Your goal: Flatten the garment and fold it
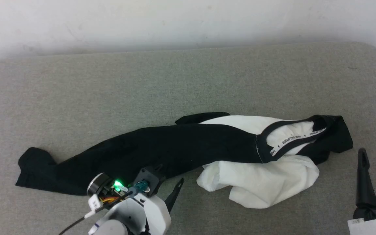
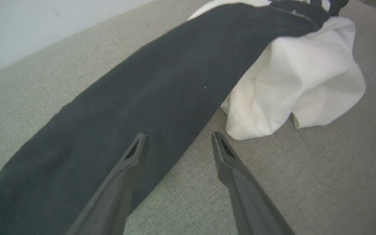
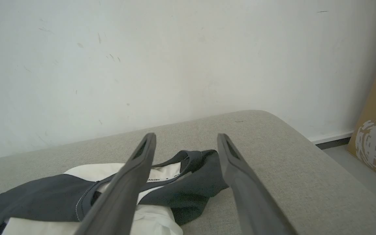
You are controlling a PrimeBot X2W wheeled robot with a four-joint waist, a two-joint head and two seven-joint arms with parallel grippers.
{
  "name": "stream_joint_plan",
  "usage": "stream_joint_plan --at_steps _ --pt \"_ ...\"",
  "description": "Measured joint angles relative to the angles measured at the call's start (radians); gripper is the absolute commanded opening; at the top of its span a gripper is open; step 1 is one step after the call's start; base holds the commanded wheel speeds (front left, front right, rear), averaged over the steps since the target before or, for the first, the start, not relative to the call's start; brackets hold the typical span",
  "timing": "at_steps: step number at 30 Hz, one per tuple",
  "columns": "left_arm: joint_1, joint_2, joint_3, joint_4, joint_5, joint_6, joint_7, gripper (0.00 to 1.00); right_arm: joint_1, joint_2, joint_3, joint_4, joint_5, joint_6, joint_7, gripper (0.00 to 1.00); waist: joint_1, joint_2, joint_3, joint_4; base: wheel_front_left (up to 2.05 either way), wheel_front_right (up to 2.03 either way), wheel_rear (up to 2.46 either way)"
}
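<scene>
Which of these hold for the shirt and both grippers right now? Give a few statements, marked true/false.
1. The raglan shirt lies crumpled on the grey cushion. True.
2. The left gripper is shut on the black sleeve. False: its jaws stand open at the sleeve's near edge, closed on nothing.
3. The right gripper is open and empty, near the shirt's neck end. True.
4. The neckband lies at the robot's left. False: it is at the right end; the sleeve stretches left.
</scene>
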Motion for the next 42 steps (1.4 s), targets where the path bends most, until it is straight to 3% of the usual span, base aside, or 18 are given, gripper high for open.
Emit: stream_joint_plan --at_steps 5,12,13,14,21,25,28,32,35,39,42 --pt "-0.089 0.063 -0.078 0.081 -0.015 -0.006 0.128 1.0 -0.028 0.001 0.025 0.007 0.006 0.0 0.0 1.0 0.0 0.0 0.038 -0.024 0.0 0.0 0.0" --pt "-0.165 0.081 -0.093 0.162 -0.011 -0.006 0.084 1.0 -0.048 0.0 0.033 0.018 0.014 0.0 -0.006 1.0 0.0 0.0 0.079 -0.068 0.0 0.0 0.0" --pt "-0.169 0.079 -0.092 0.172 -0.013 -0.006 0.078 0.54 -0.048 0.0 0.034 0.019 0.015 0.0 -0.006 1.0 0.0 0.0 0.083 -0.074 0.0 0.0 0.0" --pt "-0.173 0.076 -0.089 0.177 -0.014 -0.006 0.065 0.0 -0.048 0.0 0.034 0.02 0.015 0.0 -0.009 1.0 0.0 0.0 0.087 -0.078 0.0 0.0 0.0" --pt "-0.16 0.03 -0.041 0.158 -0.132 -0.005 0.033 0.0 -0.048 0.0 0.025 0.033 0.017 0.0 -0.013 1.0 0.0 0.0 0.081 -0.082 0.0 0.0 0.0" --pt "-0.109 0.015 0.02 0.018 -0.272 -0.005 0.063 0.0 -0.048 0.0 0.023 0.036 0.019 0.0 -0.012 1.0 -0.0002 0.0 0.06 -0.06 0.0 0.0 0.0" --pt "-0.099 0.043 0.091 -0.116 -0.343 0.002 0.101 0.0 -0.046 0.0 0.027 0.039 0.027 0.0 -0.012 1.0 -0.0002 0.0 0.049 -0.04 0.0 0.0 0.0" --pt "-0.101 0.11 0.232 -0.233 -0.392 0.066 0.133 0.0 -0.047 0.0 0.047 0.043 0.036 0.0 -0.009 1.0 -0.0003 0.0 0.048 -0.021 0.0 0.0 0.0" --pt "-0.107 0.153 0.355 -0.249 -0.39 0.154 0.132 0.0 -0.049 0.001 0.058 0.05 0.042 0.0 -0.008 1.0 -0.0001 0.0 0.062 -0.019 0.0 0.0 0.0" --pt "-0.12 0.175 0.457 -0.208 -0.359 0.242 0.099 0.0 -0.057 0.0 0.06 0.058 0.043 0.0 -0.009 1.0 -0.0001 0.0 0.096 -0.026 0.0 0.0 0.0" --pt "-0.146 0.16 0.503 -0.13 -0.338 0.306 0.043 0.0 -0.069 0.001 0.062 0.06 0.042 0.0 -0.013 1.0 -0.0001 0.0 0.129 -0.037 0.0 0.0 0.0"
